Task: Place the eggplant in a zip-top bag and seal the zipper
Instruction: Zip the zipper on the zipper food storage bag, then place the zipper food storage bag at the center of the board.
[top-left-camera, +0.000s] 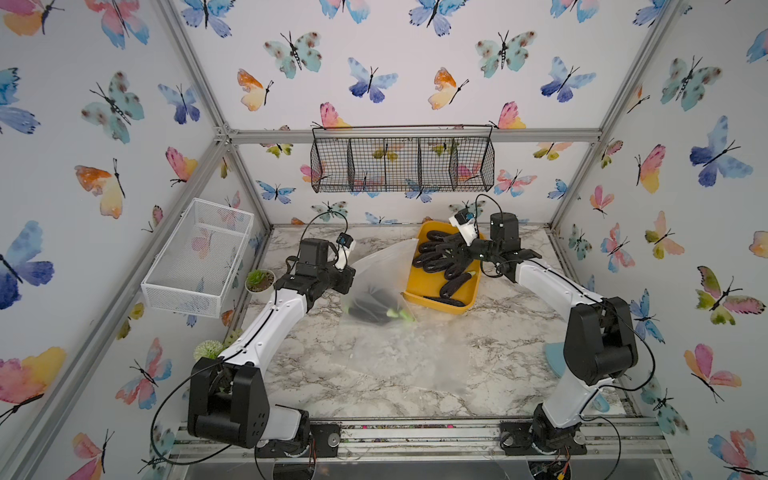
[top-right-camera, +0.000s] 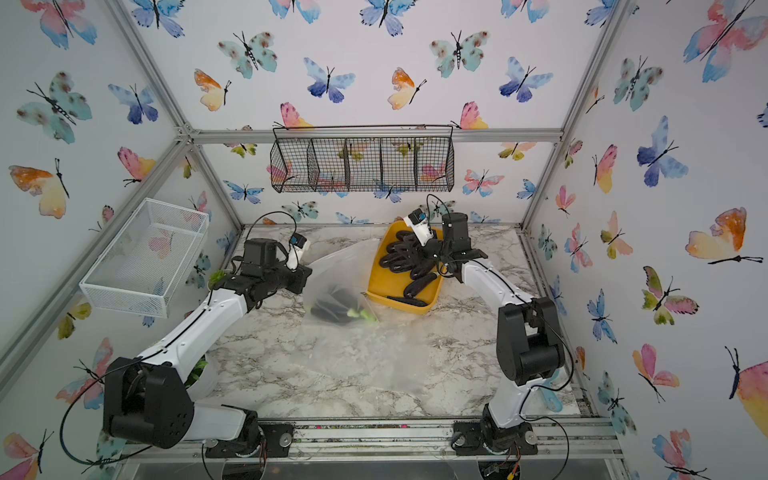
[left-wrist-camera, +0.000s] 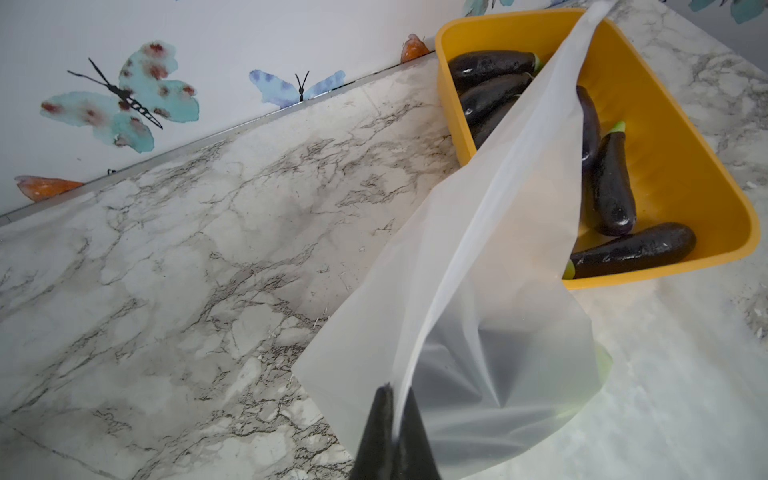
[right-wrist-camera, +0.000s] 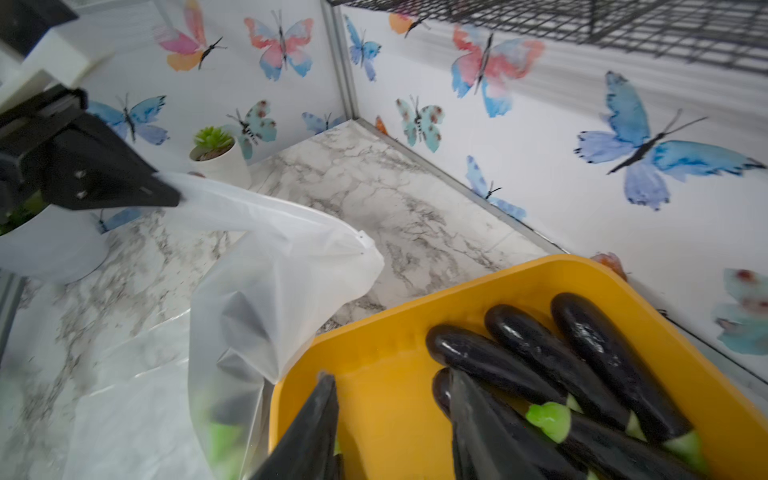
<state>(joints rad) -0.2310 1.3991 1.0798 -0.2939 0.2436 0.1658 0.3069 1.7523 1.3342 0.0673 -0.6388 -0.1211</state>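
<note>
The frosted zip-top bag (top-left-camera: 380, 266) (top-right-camera: 338, 270) hangs by its top edge from my left gripper (left-wrist-camera: 397, 390), which is shut on that edge. The same grip shows in the right wrist view, at the bag's (right-wrist-camera: 270, 270) corner. Dark eggplant (top-left-camera: 370, 309) (top-right-camera: 332, 309) with green stems lies in the bag's bottom on the table. The bag's far corner droops over the yellow tray (top-left-camera: 436, 305) (right-wrist-camera: 374, 353). My right gripper (right-wrist-camera: 390, 374) (top-left-camera: 446, 249) is open above the tray, with nothing between its fingers, next to several loose eggplants (right-wrist-camera: 582, 345) (left-wrist-camera: 615, 183).
A black wire basket (top-left-camera: 403, 162) hangs on the back wall and a white mesh basket (top-left-camera: 199, 257) on the left wall. Potted plants (top-left-camera: 259, 280) (top-left-camera: 208, 349) stand along the left edge. A flat clear plastic sheet (top-left-camera: 407, 353) lies mid-table. A light blue object (top-left-camera: 555, 357) sits behind the right arm.
</note>
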